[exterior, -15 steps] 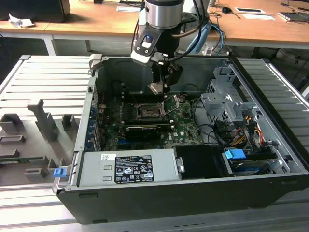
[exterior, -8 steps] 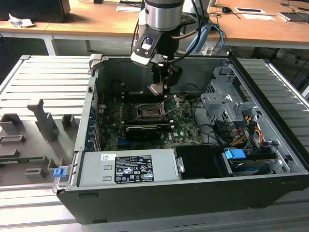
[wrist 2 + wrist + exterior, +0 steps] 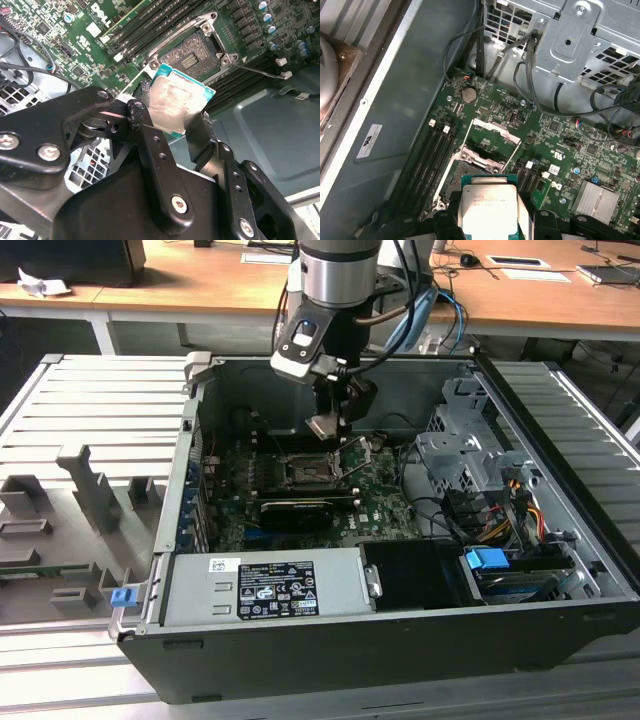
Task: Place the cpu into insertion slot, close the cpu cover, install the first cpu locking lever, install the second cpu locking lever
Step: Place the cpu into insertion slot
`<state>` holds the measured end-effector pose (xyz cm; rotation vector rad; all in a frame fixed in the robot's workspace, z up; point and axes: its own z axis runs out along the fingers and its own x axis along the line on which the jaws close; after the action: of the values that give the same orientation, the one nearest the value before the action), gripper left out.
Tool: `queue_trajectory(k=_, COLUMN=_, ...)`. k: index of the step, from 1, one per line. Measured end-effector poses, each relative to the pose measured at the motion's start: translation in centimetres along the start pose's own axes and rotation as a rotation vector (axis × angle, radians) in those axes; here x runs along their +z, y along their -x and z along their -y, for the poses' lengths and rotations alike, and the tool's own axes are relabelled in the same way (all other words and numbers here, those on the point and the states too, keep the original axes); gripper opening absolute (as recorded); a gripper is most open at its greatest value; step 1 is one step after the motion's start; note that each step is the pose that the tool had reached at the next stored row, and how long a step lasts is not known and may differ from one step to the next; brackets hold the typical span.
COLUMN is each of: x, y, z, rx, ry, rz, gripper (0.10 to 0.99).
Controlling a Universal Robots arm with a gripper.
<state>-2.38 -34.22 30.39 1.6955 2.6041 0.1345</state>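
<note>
The cpu [image 3: 177, 102] is pinched by its edges in the gripper [image 3: 170, 124], held above the insertion slot [image 3: 192, 57] and clear of it; the cpu cover [image 3: 494, 129] seems swung open beyond the socket, though the angle makes that uncertain. If the cpu goes down skewed or off-centre, a corner could catch the rim and bend the contacts.

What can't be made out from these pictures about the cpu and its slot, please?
- Underside of the cpu: turned away from the cameras in both wrist views, as the gripper holds it metal top toward them.
- Near part of the insertion slot: hidden behind the cpu in the first wrist view.
- The slot's contacts: too small to tell in the exterior view.
</note>
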Motion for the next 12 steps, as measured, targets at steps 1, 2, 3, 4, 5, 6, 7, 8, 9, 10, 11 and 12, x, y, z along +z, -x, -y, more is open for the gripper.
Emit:
queue_trajectory(k=1, x=0.14, y=0.00, z=0.01, rx=0.000, ry=0.000, rz=-0.0001, gripper=0.529)
queue_trajectory(k=2, x=0.20, y=0.00, z=0.01, rx=0.000, ry=0.000, rz=-0.0001, gripper=0.529)
queue_trajectory(k=3, x=0.26, y=0.01, z=0.02, rx=0.000, ry=0.000, rz=-0.0002, gripper=0.529)
queue_trajectory(k=4, x=0.36, y=0.01, z=0.03, rx=0.001, ry=0.000, rz=-0.0003, gripper=0.529)
queue_trajectory(k=5, x=0.43, y=0.01, z=0.04, rx=0.001, ry=0.000, rz=-0.0002, gripper=0.529)
queue_trajectory(k=6, x=0.52, y=0.01, z=0.04, rx=0.001, ry=0.000, rz=-0.0002, gripper=0.529)
queue_trajectory(k=7, x=0.56, y=0.01, z=0.05, rx=0.003, ry=0.000, rz=0.0000, gripper=0.529)
queue_trajectory(k=8, x=0.61, y=0.01, z=0.05, rx=0.009, ry=0.000, rz=0.0006, gripper=0.529)
queue_trajectory(k=9, x=0.65, y=0.01, z=0.06, rx=0.013, ry=0.000, rz=0.0010, gripper=0.529)
queue_trajectory(k=10, x=0.70, y=0.01, z=0.06, rx=0.024, ry=0.001, rz=0.0020, gripper=0.529)
queue_trajectory(k=11, x=0.74, y=0.01, z=0.07, rx=0.033, ry=0.001, rz=0.0029, gripper=0.529)
queue_trajectory(k=12, x=0.89, y=0.02, z=0.08, rx=0.058, ry=0.001, rz=0.0050, gripper=0.529)
